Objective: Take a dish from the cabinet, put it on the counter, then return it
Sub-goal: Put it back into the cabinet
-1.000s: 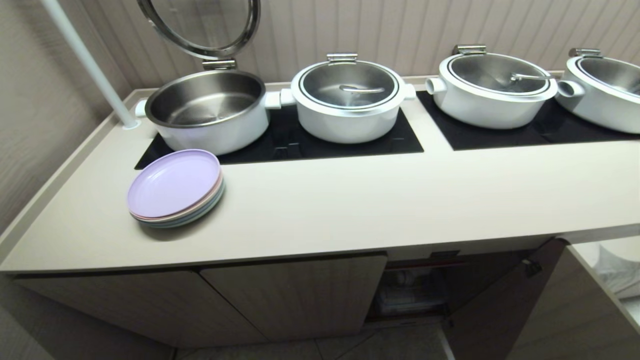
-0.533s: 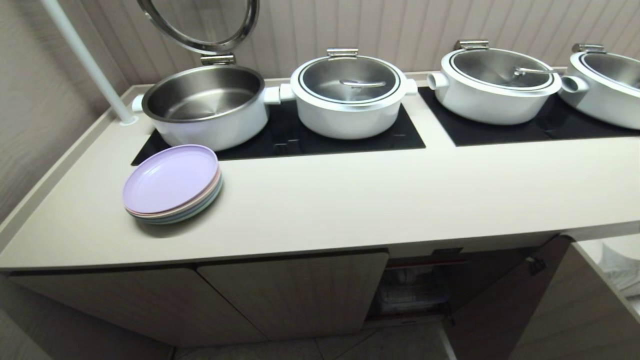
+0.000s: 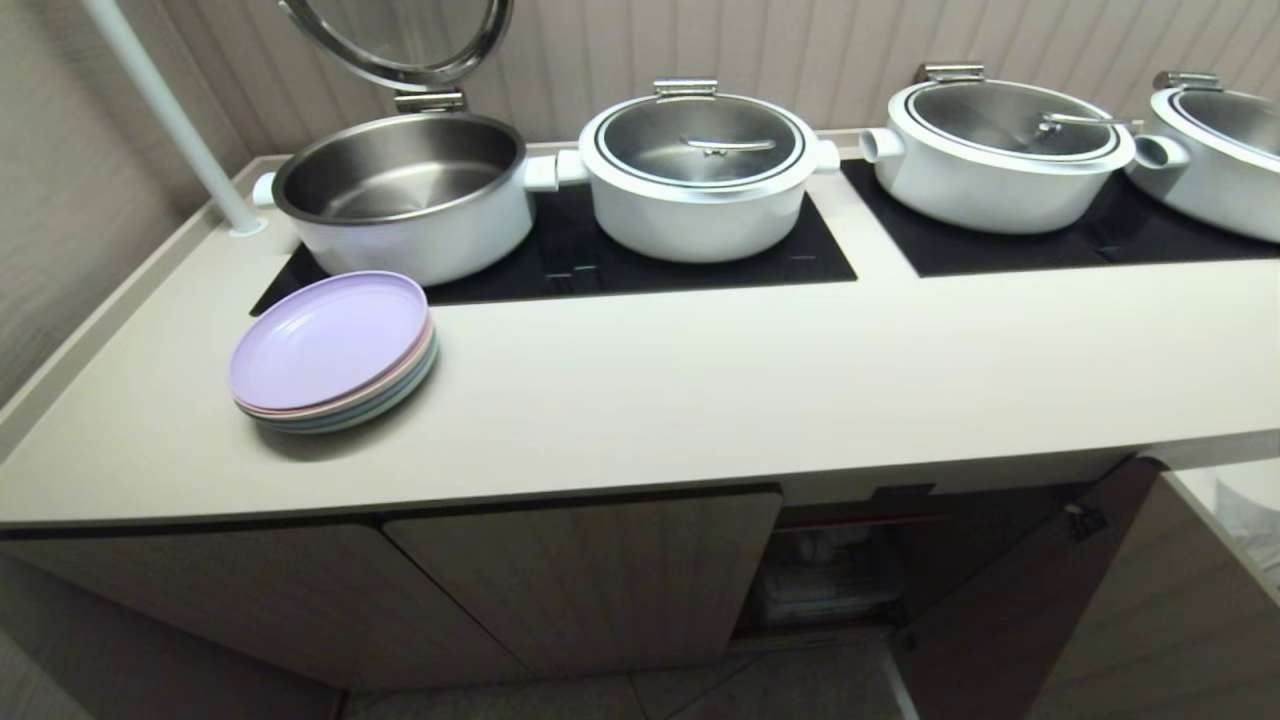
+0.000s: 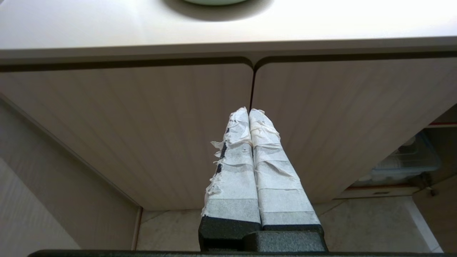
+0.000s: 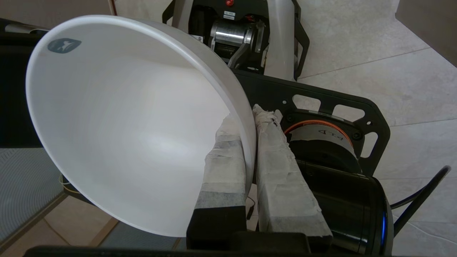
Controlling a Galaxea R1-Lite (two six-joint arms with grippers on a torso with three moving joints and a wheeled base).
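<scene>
The right gripper (image 5: pixel 250 117) is clamped on the rim of a white, deep round plastic dish (image 5: pixel 117 125): one tape-wrapped finger (image 5: pixel 223 167) lies inside the bowl, the other against its outer wall, so the rim sits between them. The dish opens out ahead of and to one side of the gripper, tilted on edge, with a small grey sticker (image 5: pixel 64 45) at its far rim. Beyond it are the robot's own black base plate (image 5: pixel 321 103) and the pale tiled floor (image 5: pixel 375 43); neither the cabinet nor the desk shows in this wrist view.

The left gripper (image 4: pixel 249 112) has its two taped fingers pressed together, holding nothing. It points at the seam between two closed pale beige wood-grain cabinet doors (image 4: pixel 142 125), apart from them. Off to one side of it the low cabinet (image 3: pixel 850 570) stands open, a clear plastic box (image 4: pixel 403 164) on its shelf. Above the doors runs the cream-beige desk (image 3: pixel 750 380).

Further off on the desk lies a stack of pastel plates with a lilac one on top (image 3: pixel 330 345), then black hob panels (image 3: pixel 640 260) carrying white pots with glass lids (image 3: pixel 700 170), the leftmost open.
</scene>
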